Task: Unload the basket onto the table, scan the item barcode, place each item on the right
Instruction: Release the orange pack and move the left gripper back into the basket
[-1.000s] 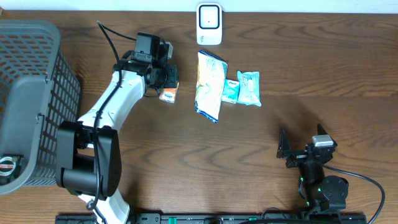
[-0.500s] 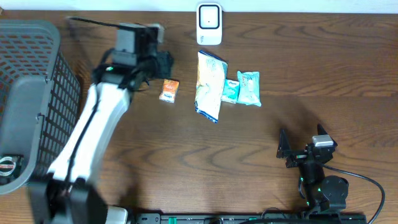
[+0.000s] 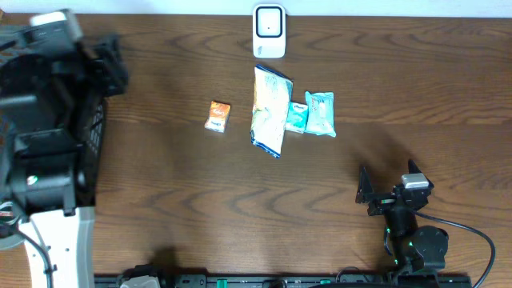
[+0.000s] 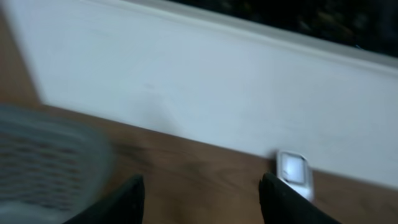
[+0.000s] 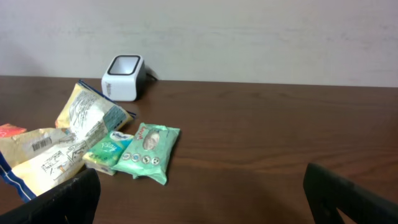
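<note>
A small orange packet (image 3: 217, 115) lies flat on the table, left of a yellow bag (image 3: 269, 108). The white barcode scanner (image 3: 269, 30) stands at the table's far edge; it also shows in the left wrist view as the scanner (image 4: 292, 169) and in the right wrist view as the scanner (image 5: 124, 77). My left gripper (image 3: 110, 66) is blurred at the far left beside the basket, well away from the packet. In its wrist view the left gripper (image 4: 202, 190) is open with nothing between its fingers. My right gripper (image 3: 386, 190) rests near the front right, open and holding nothing.
A grey mesh basket (image 3: 48, 56) fills the left edge, partly hidden under the left arm. A teal packet (image 3: 297, 117) and a green wipes pack (image 3: 321, 113) lie right of the yellow bag. A white wall (image 5: 249, 31) runs behind the table.
The left gripper moved away from the orange packet, which stays on the table. The left arm swung far left to the basket and its jaws widened. The right arm has not moved.
</note>
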